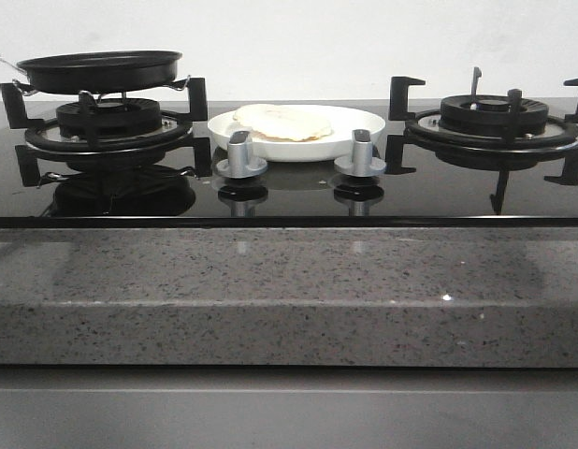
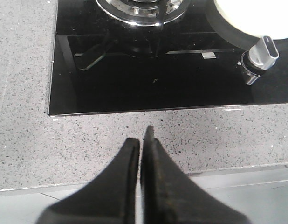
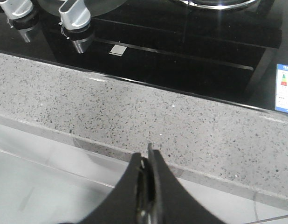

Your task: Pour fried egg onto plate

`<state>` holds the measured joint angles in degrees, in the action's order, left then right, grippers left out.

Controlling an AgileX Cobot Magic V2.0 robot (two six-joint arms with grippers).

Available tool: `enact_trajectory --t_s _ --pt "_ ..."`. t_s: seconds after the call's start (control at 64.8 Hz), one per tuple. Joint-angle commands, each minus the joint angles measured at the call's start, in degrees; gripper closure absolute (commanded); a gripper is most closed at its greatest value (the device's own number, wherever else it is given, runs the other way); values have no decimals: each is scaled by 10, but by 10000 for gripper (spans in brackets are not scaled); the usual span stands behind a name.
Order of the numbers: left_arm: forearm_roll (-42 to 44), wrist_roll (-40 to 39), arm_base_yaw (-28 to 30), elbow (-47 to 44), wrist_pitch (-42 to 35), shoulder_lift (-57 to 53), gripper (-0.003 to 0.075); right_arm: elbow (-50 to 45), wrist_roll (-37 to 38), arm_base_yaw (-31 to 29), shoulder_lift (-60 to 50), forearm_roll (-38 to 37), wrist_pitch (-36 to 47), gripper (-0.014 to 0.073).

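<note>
The fried egg, a pale cream disc, lies on the white plate in the middle of the hob, between the two burners. A corner of the plate also shows in the left wrist view. The black frying pan rests on the left burner grate. My left gripper hangs shut and empty over the speckled counter in front of the hob. Shut and empty as well, my right gripper hovers above the counter's front edge. Neither gripper appears in the front view.
Two silver knobs stand just in front of the plate. The right burner grate is bare. The black glass hob is set in a grey speckled counter. A sticker sits on the hob's near right part.
</note>
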<state>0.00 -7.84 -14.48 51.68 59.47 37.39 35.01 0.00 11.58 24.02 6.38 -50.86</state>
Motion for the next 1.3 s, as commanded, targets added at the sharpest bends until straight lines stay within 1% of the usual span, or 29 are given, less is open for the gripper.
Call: enact_trajectory --t_s 0.0,0.201,0.309,0.401,0.509,0.586,0.679,0.864,1.034,1.095,1.142,1.188,1.28 --pt "0 -5 -5 14 -37 1 739 12 -5 -3 1 -3 35 661" --pt "0 -5 -5 14 -37 1 739 12 -5 -3 1 -3 35 661" --pt "0 -5 -2 -5 -65 -16 739 12 -5 -3 1 -3 35 661" --pt "4 -5 20 -45 -135 -56 739 12 -5 -3 1 -3 35 661" --pt "-12 -6 54 -128 -246 -125 739 12 -5 -3 1 -3 35 661" --pt "-20 -6 74 -204 -318 -182 739 12 -5 -3 1 -3 35 661" --pt "-24 -6 92 -283 -390 -239 739 12 -5 -3 1 -3 35 661" --pt "-34 -6 105 -429 -512 -326 739 12 -5 -3 1 -3 35 661" --pt "-34 -6 105 -508 -622 -364 739 12 -5 -3 1 -3 35 661" --pt "-34 -6 105 -525 -659 -377 739 12 -5 -3 1 -3 35 661" --pt "-34 -6 105 -522 -645 -390 739 12 -5 -3 1 -3 35 661" --pt "-33 -6 105 -524 -663 -388 739 12 -5 -3 2 -3 36 661" --pt "-33 -6 105 -524 -667 -388 739 12 -5 -3 2 -3 36 661"
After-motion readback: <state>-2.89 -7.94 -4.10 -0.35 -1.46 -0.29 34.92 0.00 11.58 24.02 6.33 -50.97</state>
